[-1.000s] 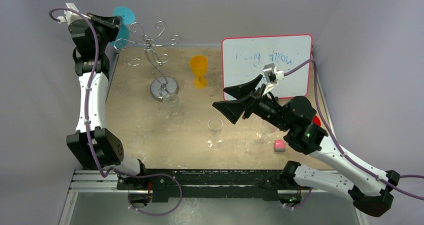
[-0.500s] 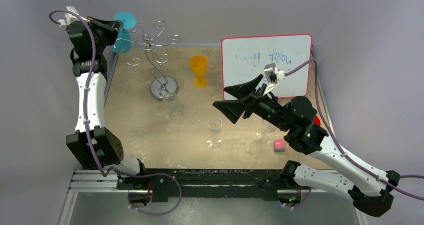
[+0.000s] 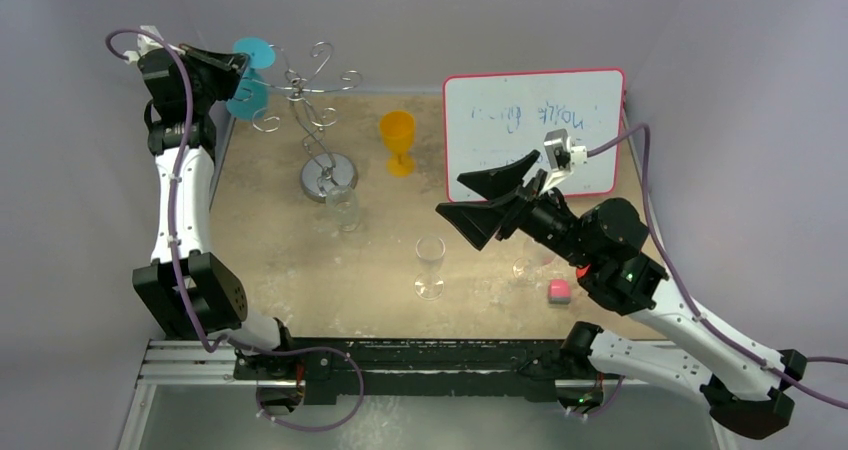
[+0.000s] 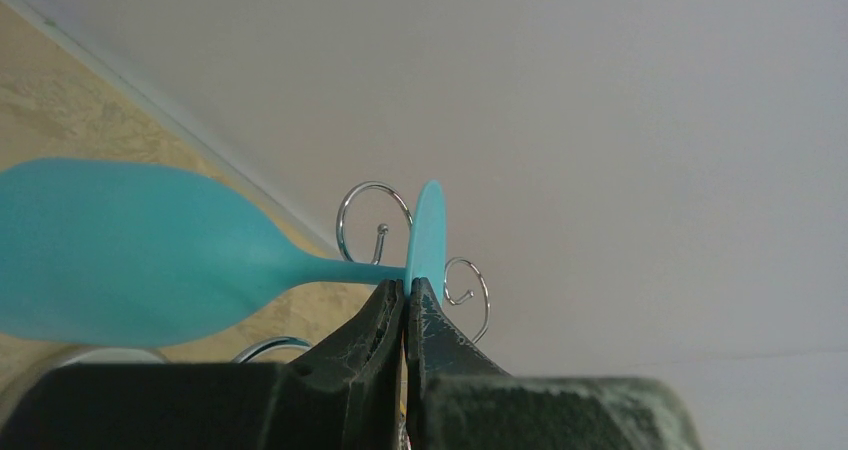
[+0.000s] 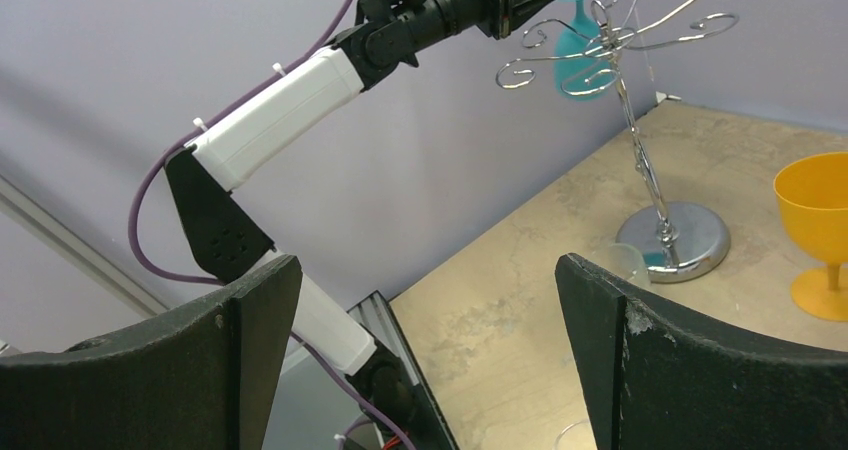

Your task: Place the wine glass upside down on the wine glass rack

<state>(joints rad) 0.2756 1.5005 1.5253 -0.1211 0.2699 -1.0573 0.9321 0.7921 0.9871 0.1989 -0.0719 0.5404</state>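
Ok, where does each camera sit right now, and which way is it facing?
Top external: above and behind the bases, looking down at the table; both arms show.
Left wrist: on the raised left arm, looking along its shut left fingers at the teal wine glass they hold, wall behind.
Right wrist: on the right arm, looking between its open right fingers toward the wine glass rack and left arm.
Shared: glass and rack appear in all three.
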